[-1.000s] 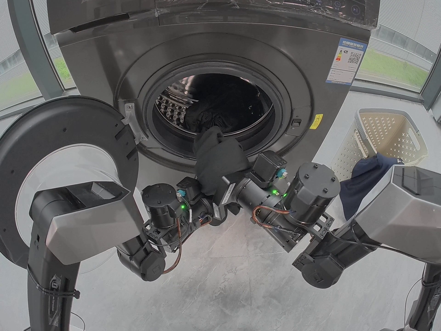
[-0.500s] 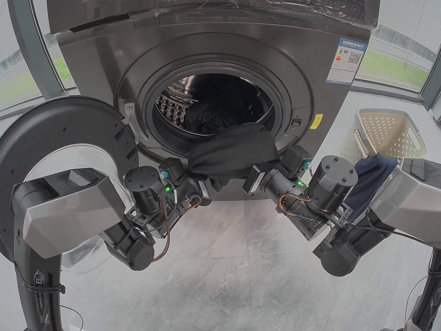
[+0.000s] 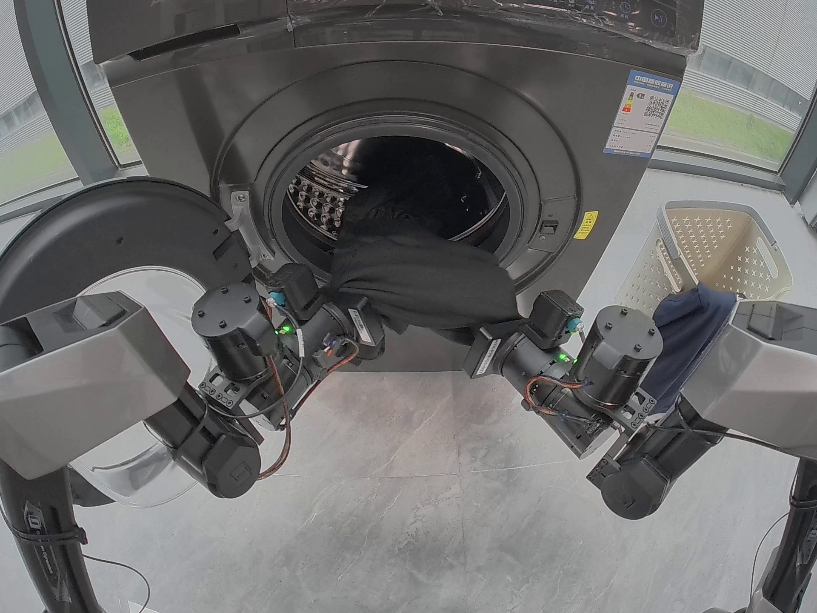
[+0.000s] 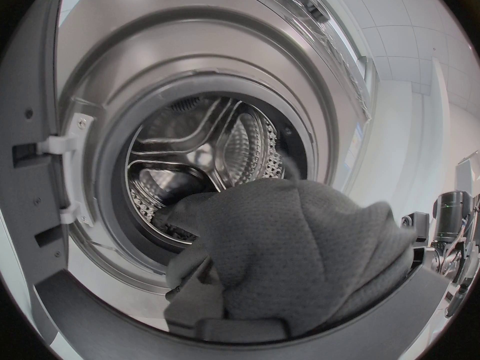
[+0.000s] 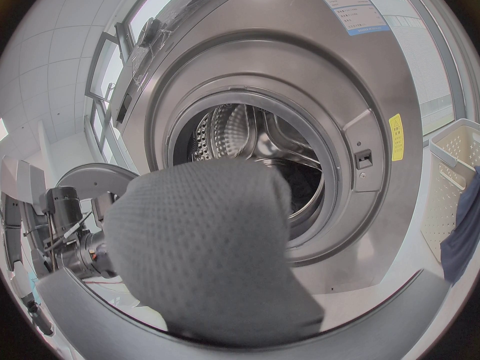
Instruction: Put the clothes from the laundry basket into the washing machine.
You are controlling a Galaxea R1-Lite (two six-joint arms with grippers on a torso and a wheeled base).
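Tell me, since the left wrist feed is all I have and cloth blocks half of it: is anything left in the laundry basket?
Observer: Yes, a navy garment hangs over the laundry basket's rim.
Operator: Where is that basket?
Observer: Beside the washing machine, on the robot's right.
Operator: Is the door out of the way?
Observer: Yes, the door stands swung wide open on the robot's left.

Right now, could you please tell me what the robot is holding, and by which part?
The black knitted cloth garment, stretched between both hands: left hand at one end, right hand at the other.
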